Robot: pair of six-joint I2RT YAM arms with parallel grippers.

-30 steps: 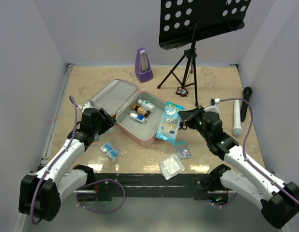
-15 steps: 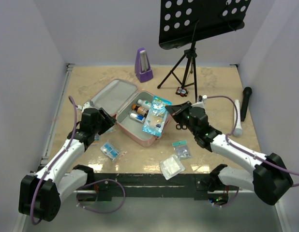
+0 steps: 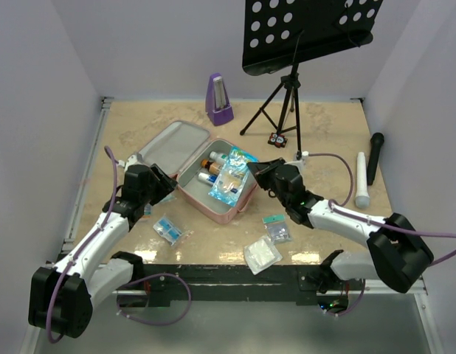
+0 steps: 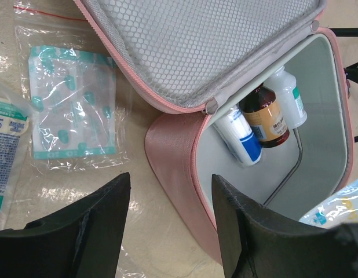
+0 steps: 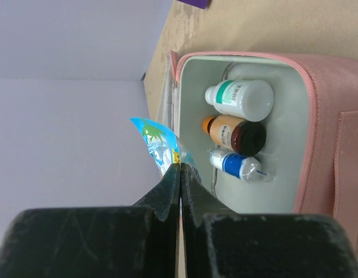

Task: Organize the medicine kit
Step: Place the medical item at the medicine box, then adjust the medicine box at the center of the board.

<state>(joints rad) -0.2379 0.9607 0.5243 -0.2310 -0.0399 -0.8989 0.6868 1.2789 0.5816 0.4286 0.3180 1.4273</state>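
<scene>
Open pink medicine kit [image 3: 209,208], grey-lined, three bottles [image 5: 234,134] inside; left tool [image 4: 170,185] agape, right tool [image 5: 179,174] tight on blue packet [image 3: 228,177].

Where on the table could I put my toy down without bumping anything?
Bare table shows back left, between the metronome and the medicine kit, and back right, between the music stand's legs and the microphone. It's crowded in front of the kit, where small packets lie, and over it, where the right pincer holds a blue packet.
</scene>
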